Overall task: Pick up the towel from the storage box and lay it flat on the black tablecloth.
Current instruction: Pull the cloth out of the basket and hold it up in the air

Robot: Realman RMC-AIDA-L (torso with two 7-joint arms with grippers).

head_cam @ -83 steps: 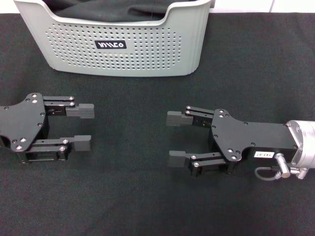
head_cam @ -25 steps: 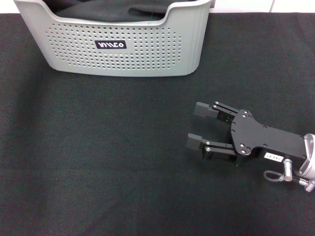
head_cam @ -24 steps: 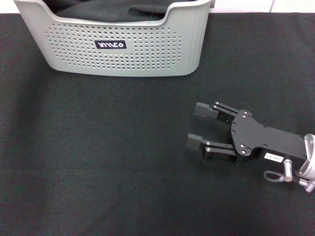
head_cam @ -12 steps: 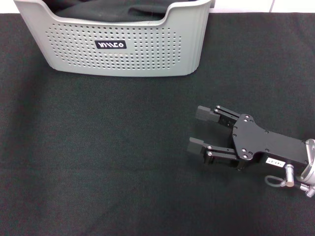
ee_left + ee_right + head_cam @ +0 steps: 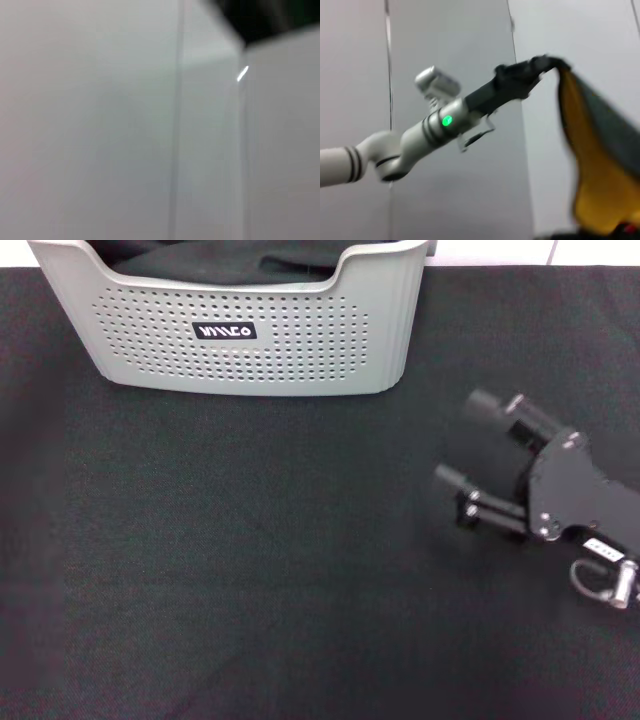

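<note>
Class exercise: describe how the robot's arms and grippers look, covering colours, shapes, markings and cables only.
The right gripper is matte black with a flat plate body, silver screws, dark finger pads, a small white label and a looped cable. The left gripper is black on a silver-white arm with dark bands and a green light.

The storage box (image 5: 240,335) looks like matt light grey plastic, its front wall punched with rows of small round holes and carrying a small black label (image 5: 225,332) with white lettering. Under it the black tablecloth (image 5: 250,570) is a dull woven fabric with a fine grainy texture. The right gripper (image 5: 478,445) is matt black metal plate with small bright screws. In the right wrist view, the towel (image 5: 592,165) is soft cloth, orange-yellow on one face, grey on the other, hanging from the left gripper (image 5: 540,64), whose arm (image 5: 410,140) is glossy silver-white.
</note>
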